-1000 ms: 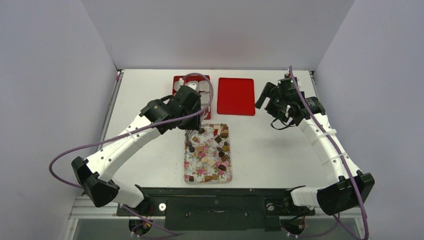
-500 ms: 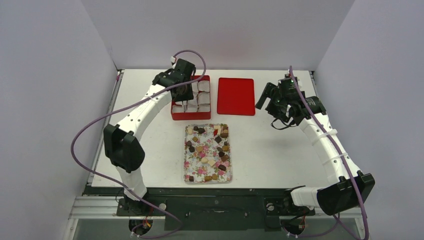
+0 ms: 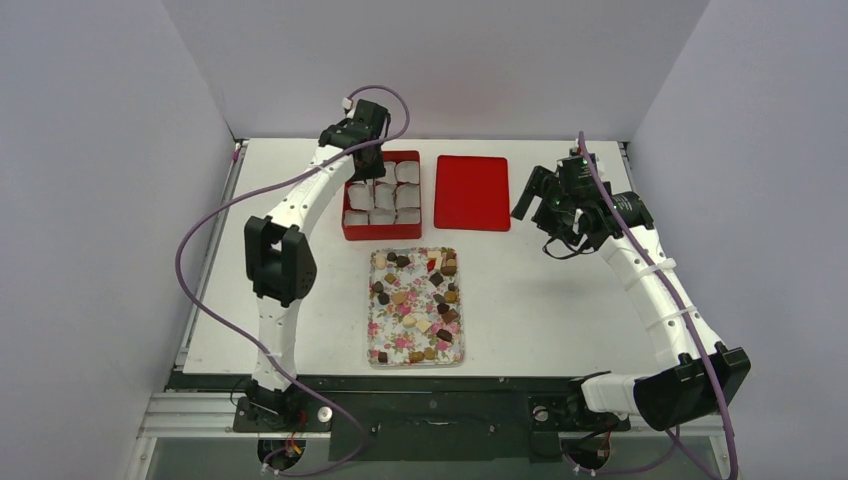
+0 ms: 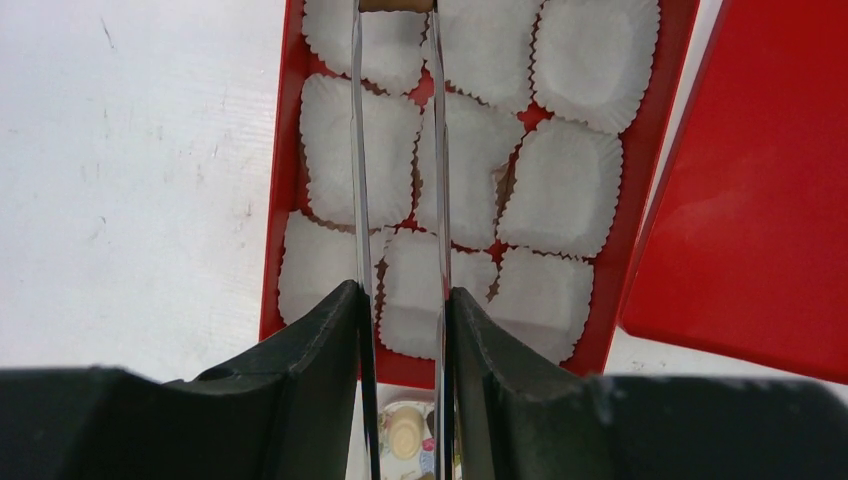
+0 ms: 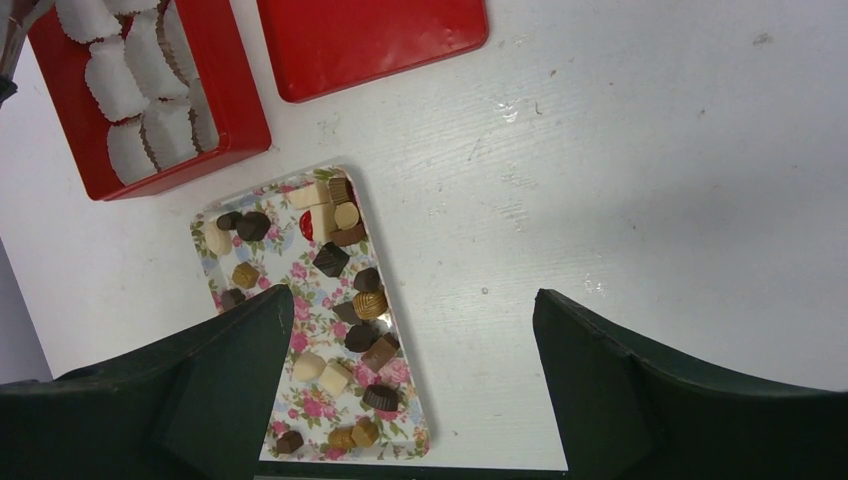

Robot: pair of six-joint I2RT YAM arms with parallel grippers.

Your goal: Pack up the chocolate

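Brown, tan, cream chocolate (image 5: 368, 305) pieces scattered across floral tray (image 5: 300, 287).

One box (image 3: 380, 233), one lid (image 3: 472, 192), one tray (image 3: 390, 338), nine cups (image 3: 384, 196), twenty-odd chocolates (image 5: 330, 258)

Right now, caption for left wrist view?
Left hand holds thin metal tongs gripping light-brown chocolate over white paper cups in red box.
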